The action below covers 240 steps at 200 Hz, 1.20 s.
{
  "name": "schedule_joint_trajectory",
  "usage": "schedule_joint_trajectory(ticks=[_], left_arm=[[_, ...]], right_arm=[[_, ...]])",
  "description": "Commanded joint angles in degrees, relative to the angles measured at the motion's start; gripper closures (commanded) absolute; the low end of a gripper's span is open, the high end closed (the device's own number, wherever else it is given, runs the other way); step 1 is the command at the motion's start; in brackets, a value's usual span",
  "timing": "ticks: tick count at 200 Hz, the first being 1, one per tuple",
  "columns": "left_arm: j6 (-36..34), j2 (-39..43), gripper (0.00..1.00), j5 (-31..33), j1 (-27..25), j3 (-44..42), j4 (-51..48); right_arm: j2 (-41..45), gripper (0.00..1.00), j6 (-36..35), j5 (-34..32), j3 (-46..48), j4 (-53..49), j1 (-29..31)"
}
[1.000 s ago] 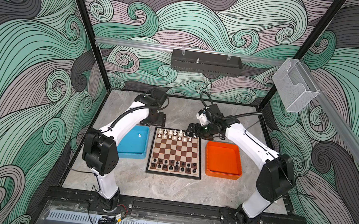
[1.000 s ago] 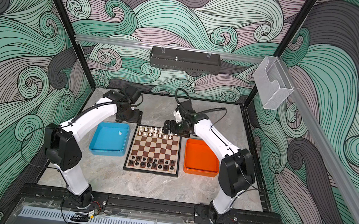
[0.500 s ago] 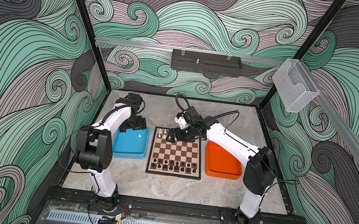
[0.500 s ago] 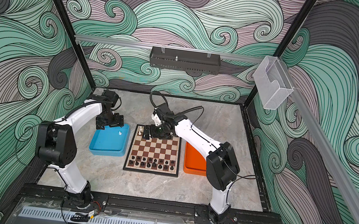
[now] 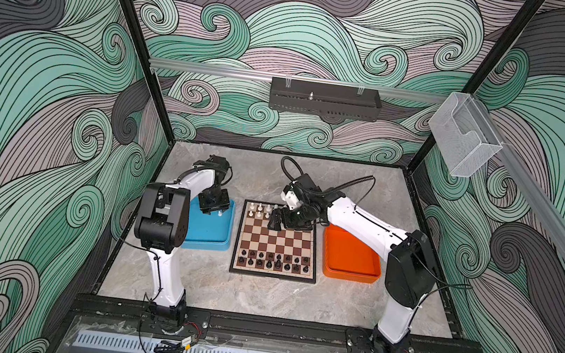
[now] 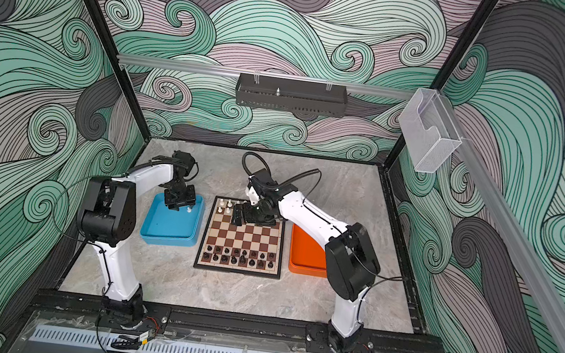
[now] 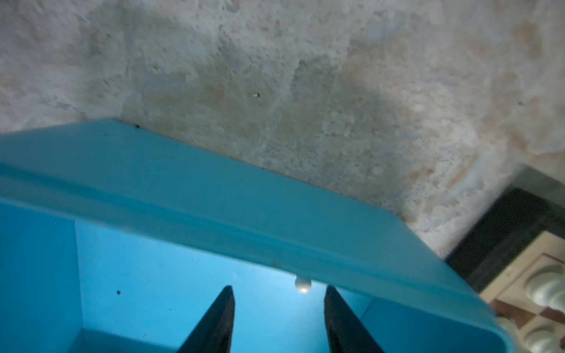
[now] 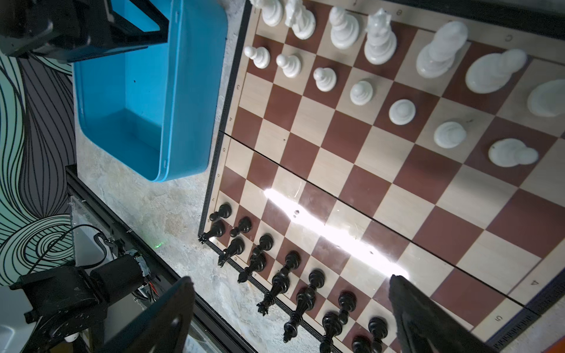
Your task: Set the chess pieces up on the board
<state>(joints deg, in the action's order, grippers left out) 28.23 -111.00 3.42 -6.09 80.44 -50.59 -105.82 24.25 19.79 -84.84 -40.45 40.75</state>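
The board (image 5: 275, 237) (image 6: 242, 238) lies between two trays. White chess pieces (image 5: 260, 211) (image 8: 379, 39) fill its two far rows and black ones (image 5: 274, 260) (image 8: 284, 275) its two near rows. My left gripper (image 5: 213, 209) (image 6: 178, 205) reaches down into the blue tray (image 5: 206, 248), jaws apart. In the left wrist view a white pawn (image 7: 302, 285) stands just beyond the left gripper (image 7: 278, 290), half hidden by the tray rim (image 7: 244, 207). My right gripper (image 5: 275, 220) (image 8: 290, 278) hovers open and empty over the white rows.
An orange tray (image 5: 351, 259) sits right of the board, partly under my right arm. The grey stone tabletop (image 5: 259, 292) runs to black frame rails at the front. Patterned walls close in the sides and back.
My left gripper swung from the board's far left corner over to the blue tray and dropped into it. My right gripper slid left along the board's far rows.
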Motion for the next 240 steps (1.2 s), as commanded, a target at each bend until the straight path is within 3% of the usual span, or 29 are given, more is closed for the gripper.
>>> schedule_joint_trajectory(ticks=[1, 164, 240], left_arm=[[0.87, -1.51, 0.56, -0.17, -0.24, 1.47, 0.29], [0.51, -3.25, 0.82, -0.14, -1.65, 1.92, 1.23], [0.07, -2.26, 0.87, 0.35, -1.90, 2.42, 0.60]], right_arm=[[2.07, 0.01, -0.61, 0.63, 0.86, 0.55, -1.34], [2.99, 0.01, -0.70, 1.13, 3.08, 1.29, -2.80], [3.34, 0.01, -0.61, 1.13, 3.09, 1.38, -2.82]])
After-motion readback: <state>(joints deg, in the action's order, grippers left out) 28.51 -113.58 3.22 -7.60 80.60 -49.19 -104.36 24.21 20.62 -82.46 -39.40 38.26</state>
